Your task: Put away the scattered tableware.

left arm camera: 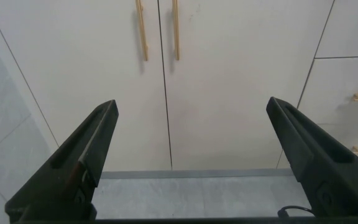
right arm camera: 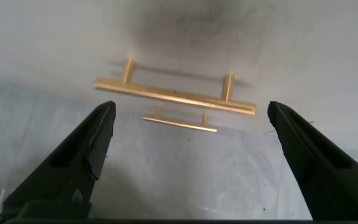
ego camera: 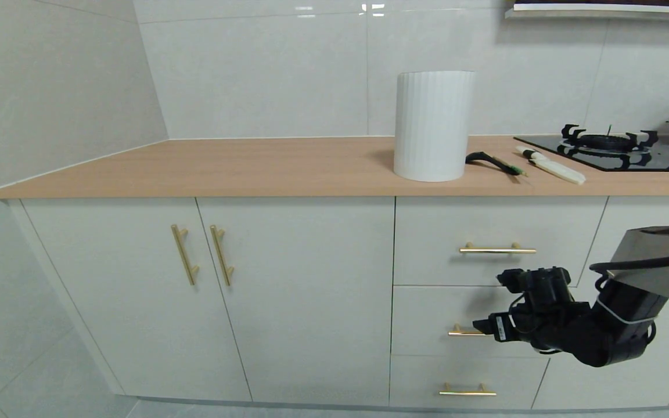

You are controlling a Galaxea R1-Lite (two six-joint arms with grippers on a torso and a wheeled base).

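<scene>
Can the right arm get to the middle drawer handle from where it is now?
Probably yes. The right gripper is open and sits just in front of the middle drawer handle, with nothing between them.

Head view high, facing cabinet front (ego camera: pixel 311 290); wrist views close, sharing its handles (right arm camera: pixel 174 94)

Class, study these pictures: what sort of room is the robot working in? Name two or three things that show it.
Most likely a home kitchen: a gas hob is set into a wooden countertop, white cabinets with gold handles run below it, and glossy tiles cover the wall.
</scene>
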